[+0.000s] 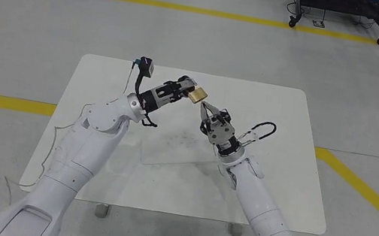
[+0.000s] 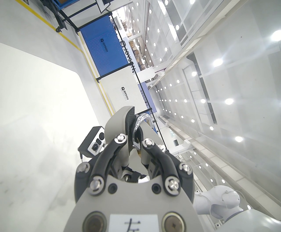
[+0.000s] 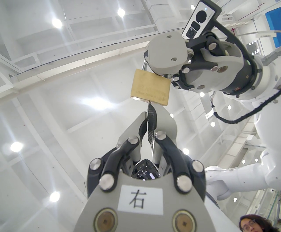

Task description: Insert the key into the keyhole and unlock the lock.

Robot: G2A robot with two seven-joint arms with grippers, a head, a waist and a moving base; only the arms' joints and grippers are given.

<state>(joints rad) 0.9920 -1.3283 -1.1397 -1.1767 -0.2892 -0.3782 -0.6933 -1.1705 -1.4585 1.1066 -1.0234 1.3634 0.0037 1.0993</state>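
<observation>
A brass padlock hangs in the air above the white table, near its far middle. My left gripper is shut on its silver shackle; the other arm's view shows this gripper above the lock body. My right gripper sits just below and beside the lock, shut on the key. The key's dark head is pinched between the pads and its tip meets the keyhole in the lock's bottom face. How deep the blade sits is hidden.
The table's edges lie all around both grippers, with bare surface under the lock. A faint rectangular sheet lies flat near the middle. Floor with yellow lines surrounds the table.
</observation>
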